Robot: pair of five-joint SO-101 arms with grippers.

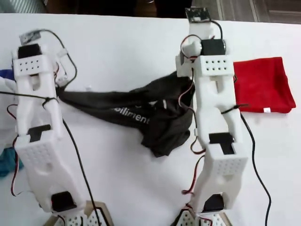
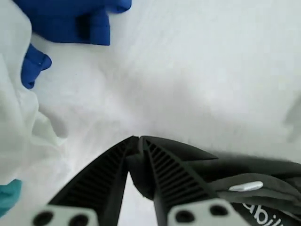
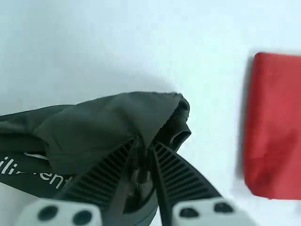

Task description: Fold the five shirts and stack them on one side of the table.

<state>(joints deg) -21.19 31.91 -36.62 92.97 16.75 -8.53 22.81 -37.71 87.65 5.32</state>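
High view: black crumpled cotton shirt w/ white print [image 1: 141,115] lies mid-table, pulled into a long strip btwn the two arms. One end runs to the left arm [image 1: 37,122], the other bunches up by the right arm [image 1: 216,117]. Flat-folded red fabric shirt [image 1: 261,84] sits alone on the white table [image 1: 117,42], on the right arm's side, apart from the black one. At the left arm's side, scraps of blue cloth [image 1: 3,75] and teal cloth [image 1: 5,160] peek in at the edge.

Left wrist view: left gripper [image 2: 139,139] is closed, tips meeting, w/ a fold of the black shirt [image 2: 244,174] pinched btwn the fingers. Beyond it are the blue cloth [image 2: 70,19], a loose white garment [image 2: 19,117] and a bit of teal [image 2: 8,195], all unfolded.

Right wrist view: right gripper [image 3: 143,143] is clamped tight on a wad of the black shirt [image 3: 103,122], which drapes over the jaws. Red shirt [image 3: 275,122] lies near, not touching.

Progress, as I judge it: 1 of 5 done (red, folded, starting the stack). Black is in hand but not spread or folded yet. Blue, teal and white look untouched, so approx. 4 shirts are left, plus stacking.
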